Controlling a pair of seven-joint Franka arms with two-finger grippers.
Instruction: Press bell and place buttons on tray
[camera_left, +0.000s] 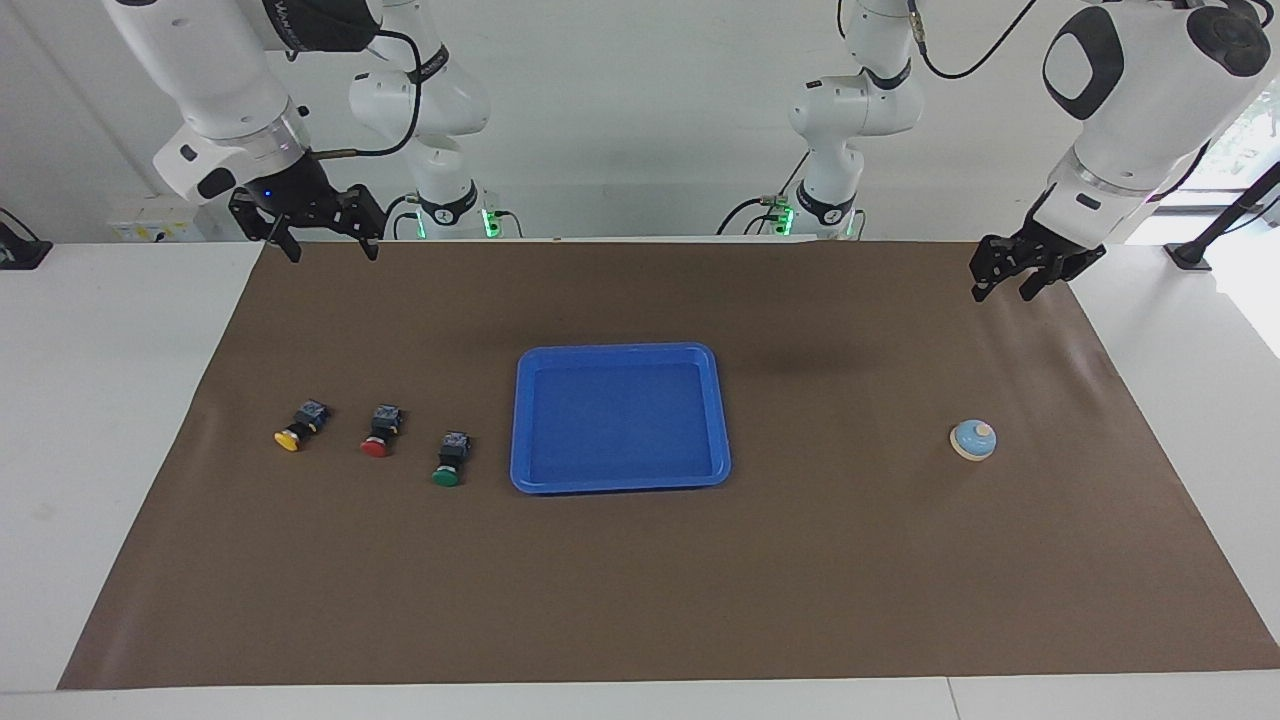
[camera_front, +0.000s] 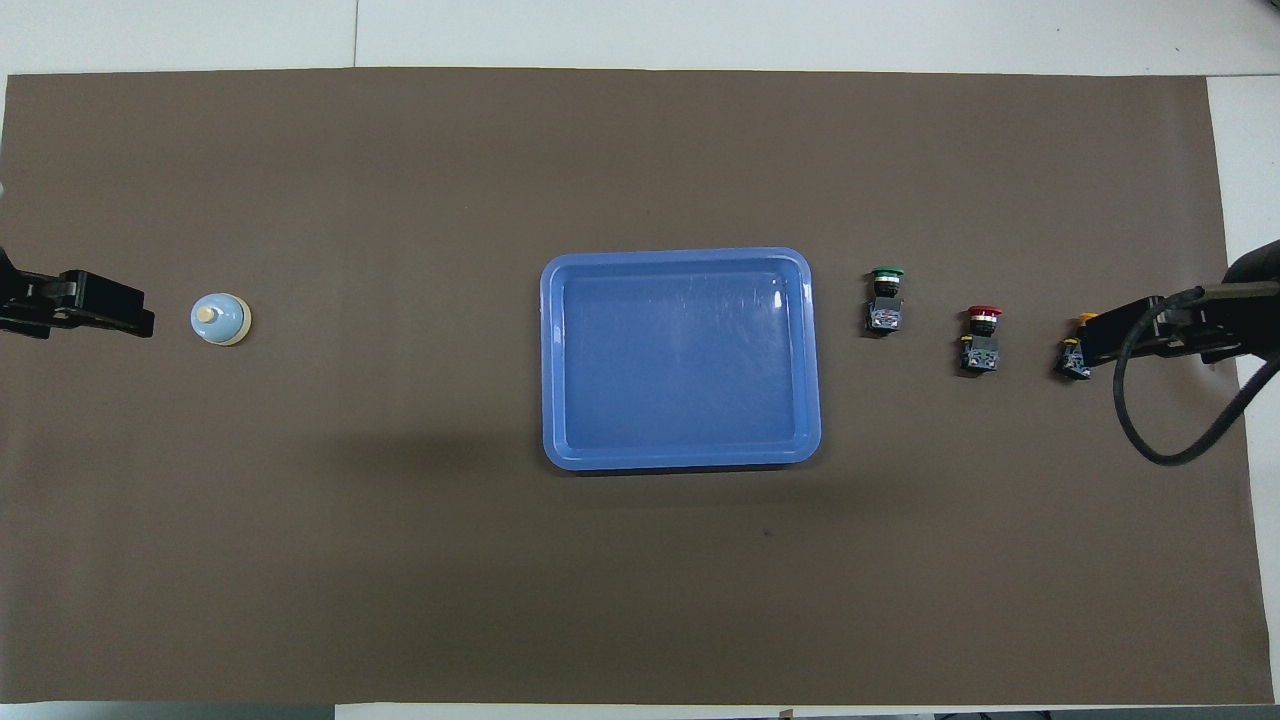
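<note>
The light-blue bell (camera_left: 973, 440) stands on the brown mat toward the left arm's end; it also shows in the overhead view (camera_front: 220, 319). The blue tray (camera_left: 620, 352) lies mid-mat, with its rim clear in the overhead view (camera_front: 680, 256). The green button (camera_left: 447, 472), red button (camera_left: 376, 445) and yellow button (camera_left: 290, 437) lie in a row beside the tray toward the right arm's end. My left gripper (camera_left: 1001, 293) hangs open in the air, apart from the bell. My right gripper (camera_left: 330, 250) hangs open, high above the mat's edge.
The brown mat (camera_left: 640, 580) covers most of the white table. In the overhead view the right gripper (camera_front: 1105, 338) overlaps the yellow button (camera_front: 1074, 362). The green button (camera_front: 885, 295) and red button (camera_front: 982, 335) show in full.
</note>
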